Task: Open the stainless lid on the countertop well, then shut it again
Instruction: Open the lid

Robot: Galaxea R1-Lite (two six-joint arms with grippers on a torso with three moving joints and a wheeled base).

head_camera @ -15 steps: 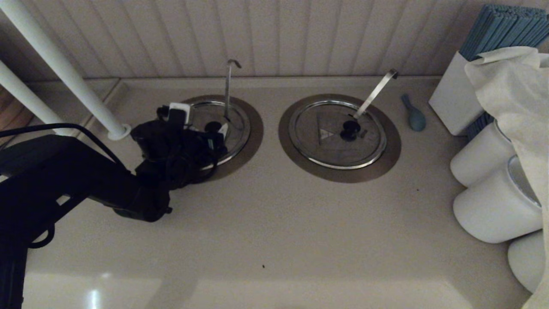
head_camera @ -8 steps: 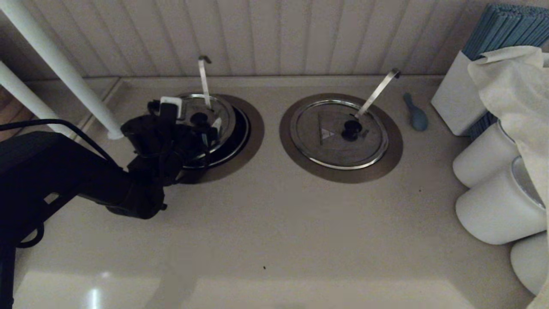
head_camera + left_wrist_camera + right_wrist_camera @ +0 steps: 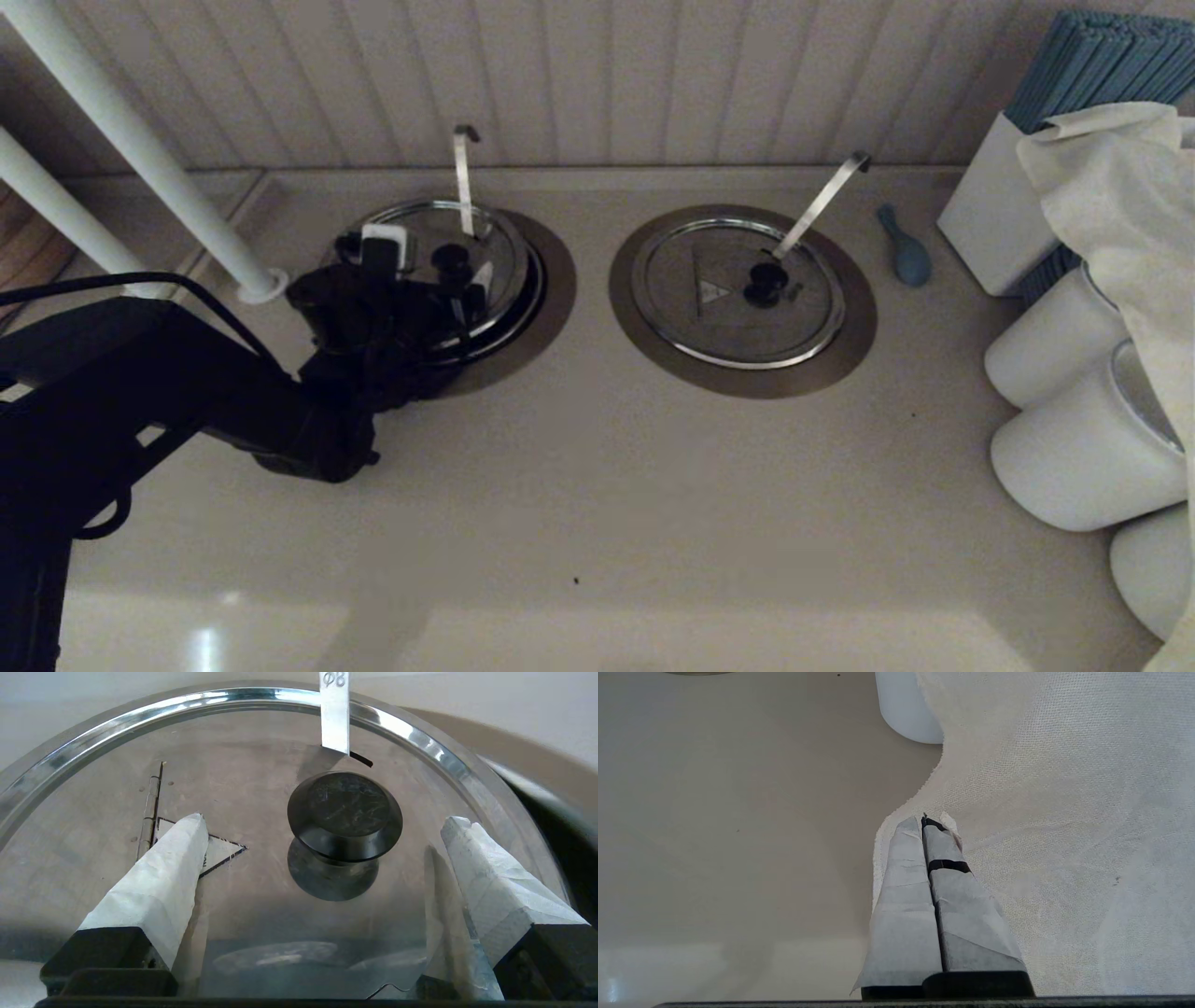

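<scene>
Left end effector [image 3: 322, 835] spread astride stainless lid [image 3: 420, 245] on beige countertop [image 3: 597, 485].

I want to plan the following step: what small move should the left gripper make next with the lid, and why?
Probably lower it a little further. The stainless lid looks tilted, with the dark countertop well showing at one edge, and the left gripper sits open around its black knob, not closed on it.

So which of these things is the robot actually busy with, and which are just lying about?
In use:
- stainless lid with its black knob
- countertop well
- thin ladle rod
- left gripper, open around the knob

Lying about:
- twin lid with flat ladle handle
- blue spoon
- white canisters
- cloth
- right gripper, shut, parked
</scene>
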